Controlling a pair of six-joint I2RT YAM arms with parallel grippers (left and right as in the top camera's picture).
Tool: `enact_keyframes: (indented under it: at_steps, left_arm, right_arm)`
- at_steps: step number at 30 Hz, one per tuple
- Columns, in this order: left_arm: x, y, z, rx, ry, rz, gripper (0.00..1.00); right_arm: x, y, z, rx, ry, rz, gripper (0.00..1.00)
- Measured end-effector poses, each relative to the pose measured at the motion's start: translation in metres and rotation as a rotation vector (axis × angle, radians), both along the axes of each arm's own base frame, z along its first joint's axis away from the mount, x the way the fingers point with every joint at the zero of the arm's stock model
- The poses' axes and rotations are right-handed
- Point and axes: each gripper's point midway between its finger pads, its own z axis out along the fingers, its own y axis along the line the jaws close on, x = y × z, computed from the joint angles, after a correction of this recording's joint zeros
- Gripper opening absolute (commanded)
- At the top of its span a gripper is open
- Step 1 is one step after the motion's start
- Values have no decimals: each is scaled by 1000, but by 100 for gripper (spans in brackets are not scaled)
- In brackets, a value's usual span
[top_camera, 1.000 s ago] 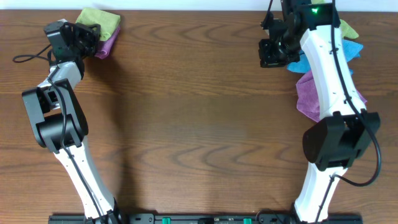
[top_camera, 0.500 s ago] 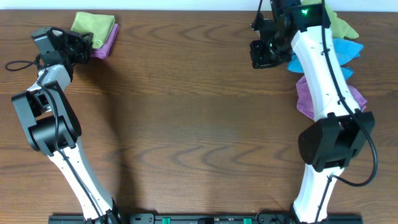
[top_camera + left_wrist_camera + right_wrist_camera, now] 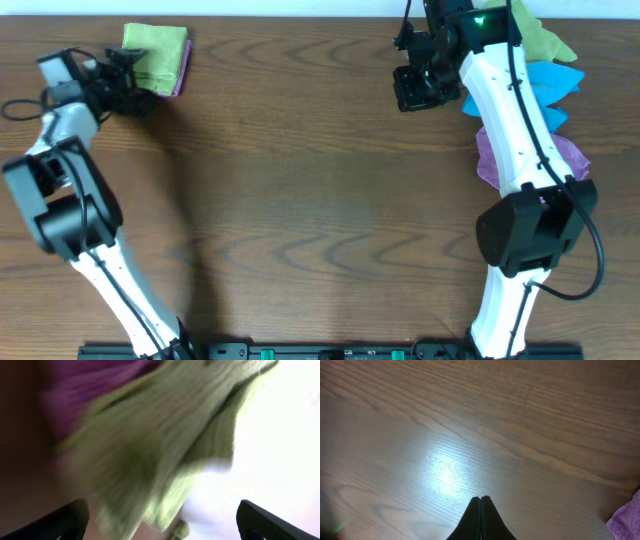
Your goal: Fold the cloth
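A: Where do the cloths lie?

B: A folded yellow-green cloth point(image 3: 155, 43) sits on a folded purple cloth point(image 3: 177, 72) at the far left corner of the brown wooden table point(image 3: 300, 200). A loose heap sits at the far right: a yellow-green cloth point(image 3: 540, 40), a blue cloth point(image 3: 545, 90) and a purple cloth point(image 3: 565, 155), partly under the right arm.

A: And the left gripper point(image 3: 130, 85)?

B: Just left of the folded stack, its jaws spread wide and holding nothing; the left wrist view shows both fingertips point(image 3: 260, 520) apart, the green cloth blurred ahead.

A: The right gripper point(image 3: 415, 90)?

B: Over bare wood beside the heap, its fingertips point(image 3: 481, 520) pressed together on nothing.
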Motion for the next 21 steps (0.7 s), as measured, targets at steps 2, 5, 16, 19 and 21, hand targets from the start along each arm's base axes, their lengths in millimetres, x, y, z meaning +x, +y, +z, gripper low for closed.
enact_keyframes:
  at_steps: [2, 5, 16, 19, 21]
  left_arm:
    - [-15, 13, 28, 70, -4, 1, 95]
    - [-31, 21, 95, 229, -110, -28, 96]
    - [-162, -85, 186, 734, -23, -472, 95]
    - [-183, -121, 209, 897, -93, -594, 95]
    - [-198, -139, 231, 980, -167, -624, 96]
  right_arm:
    - [0, 0, 0, 1, 1, 0, 2]
    - [-1, 0, 0, 1, 4, 0, 2]
    - [-14, -21, 61, -25, -140, -3, 2]
    - [-35, -52, 116, -24, -261, -59, 2]
    - [-53, -69, 147, -27, -333, -92, 2]
